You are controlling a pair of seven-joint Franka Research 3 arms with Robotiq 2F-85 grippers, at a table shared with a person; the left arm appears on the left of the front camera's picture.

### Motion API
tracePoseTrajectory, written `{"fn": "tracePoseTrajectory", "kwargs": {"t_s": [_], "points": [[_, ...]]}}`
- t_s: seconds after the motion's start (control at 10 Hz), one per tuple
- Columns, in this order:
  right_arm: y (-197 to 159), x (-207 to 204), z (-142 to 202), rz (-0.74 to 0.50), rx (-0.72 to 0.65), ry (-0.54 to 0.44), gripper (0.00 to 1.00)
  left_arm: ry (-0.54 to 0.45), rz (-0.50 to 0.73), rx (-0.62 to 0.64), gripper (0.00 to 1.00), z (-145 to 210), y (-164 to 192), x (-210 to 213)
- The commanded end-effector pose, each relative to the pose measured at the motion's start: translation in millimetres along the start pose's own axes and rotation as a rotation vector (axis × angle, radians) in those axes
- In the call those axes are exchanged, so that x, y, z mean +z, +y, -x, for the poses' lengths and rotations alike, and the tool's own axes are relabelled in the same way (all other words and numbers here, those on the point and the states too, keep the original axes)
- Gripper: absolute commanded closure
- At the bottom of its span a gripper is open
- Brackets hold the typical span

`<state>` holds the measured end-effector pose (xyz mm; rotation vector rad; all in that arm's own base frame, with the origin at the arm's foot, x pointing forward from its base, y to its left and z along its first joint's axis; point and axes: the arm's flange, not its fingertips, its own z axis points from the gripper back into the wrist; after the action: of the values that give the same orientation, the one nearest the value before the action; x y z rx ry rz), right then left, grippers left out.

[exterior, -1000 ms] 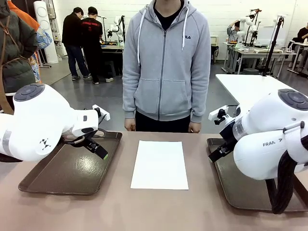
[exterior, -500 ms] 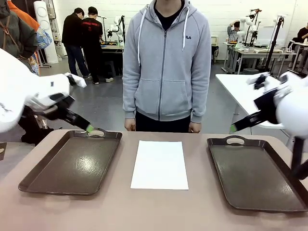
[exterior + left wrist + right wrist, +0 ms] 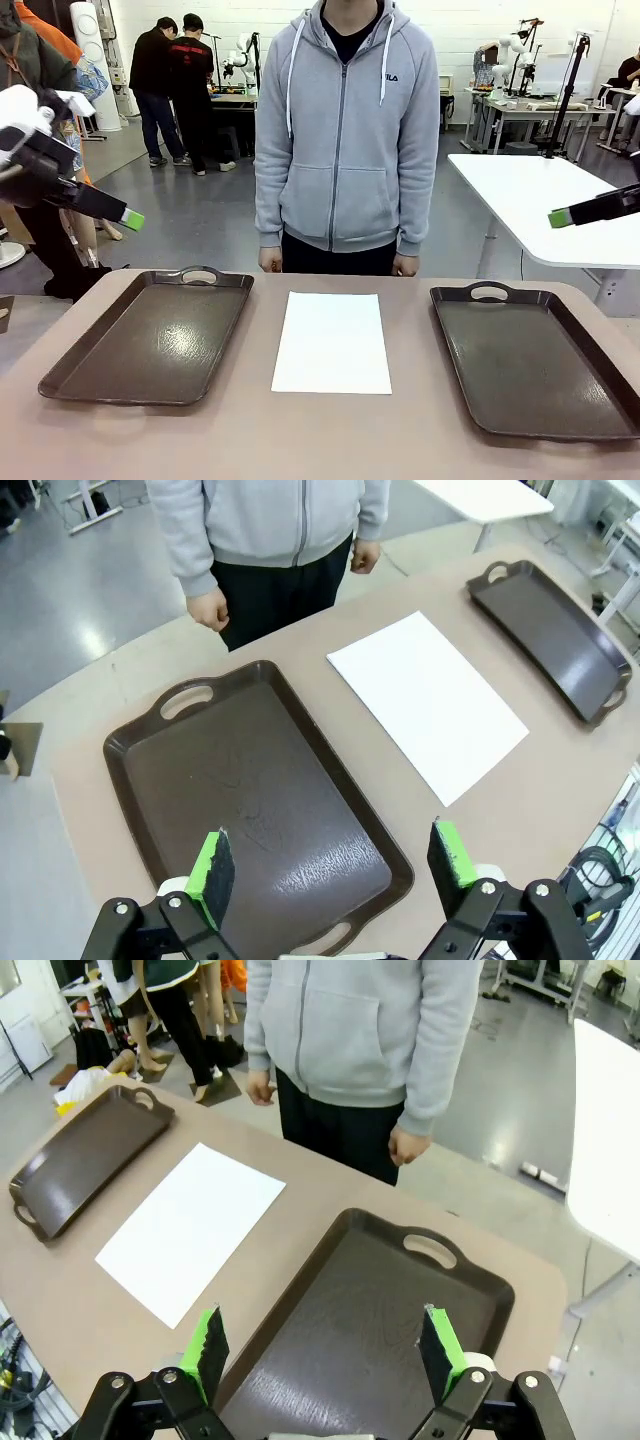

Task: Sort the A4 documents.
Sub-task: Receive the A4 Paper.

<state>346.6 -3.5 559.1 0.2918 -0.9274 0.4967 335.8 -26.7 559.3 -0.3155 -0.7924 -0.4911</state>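
One A4 document [image 3: 330, 342], a blank white sheet, lies flat on the brown table between two dark brown trays. It also appears in the left wrist view [image 3: 428, 702] and the right wrist view [image 3: 190, 1228]. My left gripper [image 3: 130, 220] hangs high beyond the table's left edge, well above the left tray [image 3: 150, 335]. Its green-padded fingers stand wide apart with nothing between them [image 3: 331, 858]. My right gripper [image 3: 562, 217] hovers high at the far right, above the right tray [image 3: 530, 360]. It is open and empty too [image 3: 323, 1345].
A person in a grey hoodie stands at the far edge, hands [image 3: 270, 260] hanging by the table. Both trays, left [image 3: 250, 800] and right [image 3: 370, 1330], hold nothing. A white table [image 3: 530, 195] stands behind at the right.
Both arms have lifted up and swung outward from over their trays, left to upper left and right to upper right. The sheet and trays have not moved.
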Motion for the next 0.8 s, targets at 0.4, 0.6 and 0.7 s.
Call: {"fn": "tracePoseTrajectory", "kwargs": {"t_s": [0.4,0.6,0.7], "points": [[16.8,3.7,60.7,-0.028,0.041,0.069,0.00,0.012,0.035,0.014,0.00,67.0,-9.9,-11.9],[13.9,3.6,60.7,-0.017,0.042,0.090,0.00,0.017,0.044,0.017,0.00,66.2,-7.9,-14.2],[13.9,2.6,60.4,-0.017,0.044,0.102,0.00,0.018,0.046,0.021,0.00,66.8,-7.0,-14.3]]}}
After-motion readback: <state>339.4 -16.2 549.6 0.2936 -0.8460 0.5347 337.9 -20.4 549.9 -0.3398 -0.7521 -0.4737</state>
